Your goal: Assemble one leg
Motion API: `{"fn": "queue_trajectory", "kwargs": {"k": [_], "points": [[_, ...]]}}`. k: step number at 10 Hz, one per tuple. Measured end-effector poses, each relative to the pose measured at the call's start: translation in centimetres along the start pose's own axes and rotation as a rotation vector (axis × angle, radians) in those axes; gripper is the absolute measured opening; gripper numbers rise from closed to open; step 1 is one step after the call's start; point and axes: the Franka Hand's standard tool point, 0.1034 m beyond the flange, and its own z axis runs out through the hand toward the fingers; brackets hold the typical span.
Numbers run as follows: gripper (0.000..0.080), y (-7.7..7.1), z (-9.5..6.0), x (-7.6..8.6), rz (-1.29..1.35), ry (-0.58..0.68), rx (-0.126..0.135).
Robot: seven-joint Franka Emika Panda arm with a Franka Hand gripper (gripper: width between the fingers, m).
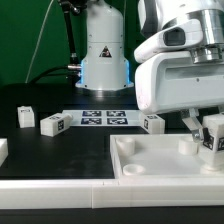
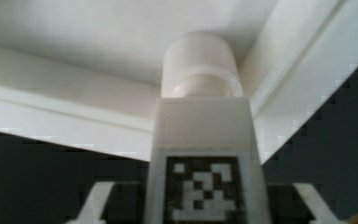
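Arm pose: your white robot arm (image 1: 175, 70) reaches down from above over the black desk (image 1: 60, 150), toward the exterior view's right. The bulky wrist points downward. The end effector (image 1: 206, 134) sits low over a large white square tray-like plastic top (image 1: 140, 172), which lies along the desk's near edge.

Count:
- one arm and one end effector
- one tray-like top
- one thin flat white marker board (image 1: 105, 118), mid-desk toward the far edge
- four small posts: one held, three loose

Loose white blocky posts with tags: two lie toward the exterior view's left (image 1: 25, 117) (image 1: 52, 124). The third (image 1: 152, 122) is just beside the marker board's right end, near the top's far rim.

A white block is cut off at the exterior view's left edge; you cannot tell what it is.

Task's thing: the leg (image 1: 211, 145) is a small white plastic blocky post with a black-and-white square tag. It is pinched between the end effector's jaws. In the wrist view it runs straight out from the jaws, tag facing the camera. Its rounded end points at an inner corner of the top. Whether it touches there cannot be told.
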Motion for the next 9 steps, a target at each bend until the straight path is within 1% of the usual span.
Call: {"fn": "queue_trajectory", "kwargs": {"k": [4,5,6,7,8,9], "points": [[0.0296,-0.12,0.03,0.06,-0.002,0.004,-0.001],[0.0509,-0.12,0.03,0.05,-0.002,0.004,0.000],[0.0509,-0.12,0.03,0.05,-0.002,0.004,0.000],[0.0619,-0.12,0.03,0.05,-0.002,0.004,0.000],[0.0640,-0.12,0.03,0.04,-0.002,0.004,0.000],[0.0640,-0.12,0.03,0.04,-0.002,0.004,0.000]]}}
